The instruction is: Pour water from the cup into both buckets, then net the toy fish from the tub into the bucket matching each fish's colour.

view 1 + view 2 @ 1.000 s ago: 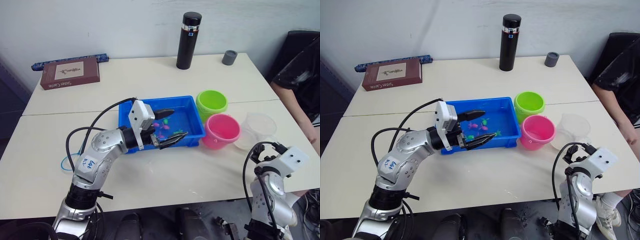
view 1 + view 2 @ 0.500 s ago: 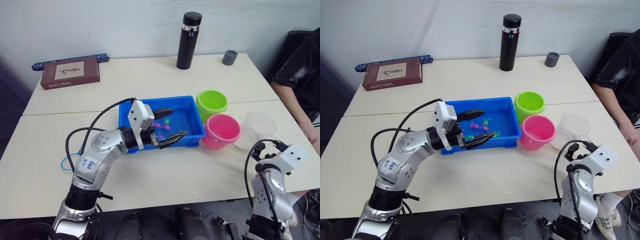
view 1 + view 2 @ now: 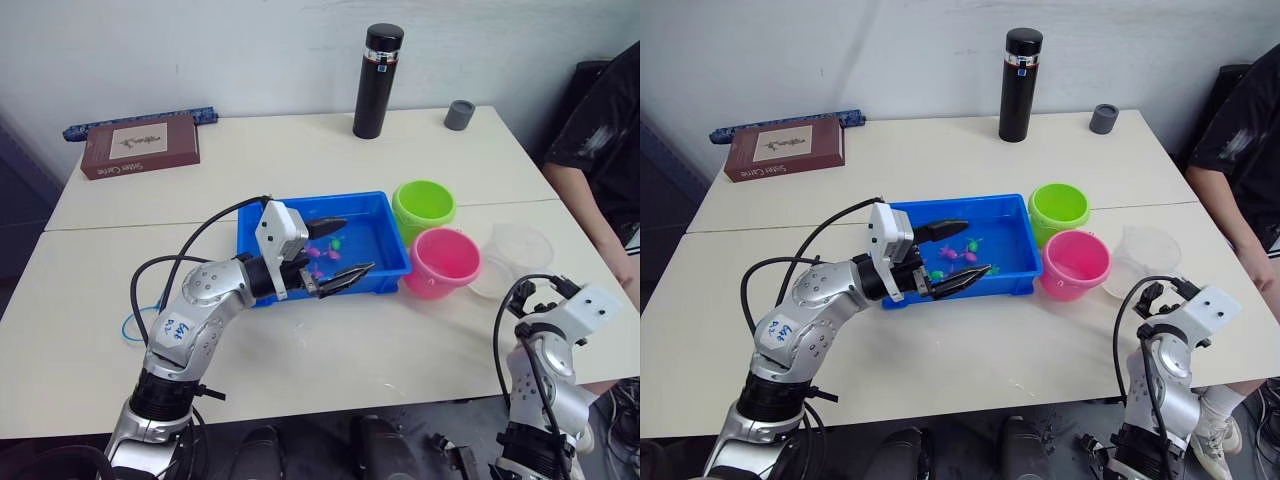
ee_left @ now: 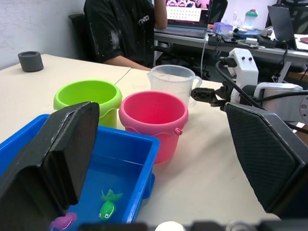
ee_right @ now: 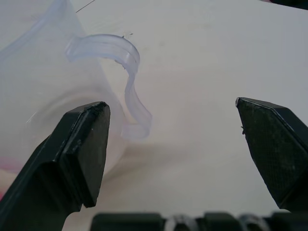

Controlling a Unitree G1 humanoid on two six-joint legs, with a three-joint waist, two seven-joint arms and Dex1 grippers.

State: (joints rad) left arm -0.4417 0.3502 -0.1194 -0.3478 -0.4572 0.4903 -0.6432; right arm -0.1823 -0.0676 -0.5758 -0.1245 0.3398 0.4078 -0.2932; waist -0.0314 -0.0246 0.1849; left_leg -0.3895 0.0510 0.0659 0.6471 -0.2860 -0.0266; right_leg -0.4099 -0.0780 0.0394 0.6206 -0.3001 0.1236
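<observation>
Right wrist view: cup [image 5: 43, 91] stands on table [image 5: 202, 72] just beside pink bucket [image 3: 443, 262], handle facing right gripper [image 5: 173, 139], jaws wide apart, empty. Close squarely on handle, lift level. Left gripper [image 3: 335, 250] open over tub [image 3: 392, 262].

Head stereo overhead; close wrist views

The left arm bends forward, its hand [image 3: 335, 247] spread wide and empty. The right hand [image 3: 1164, 293] sits low, fingers wide apart, holding nothing.
</observation>
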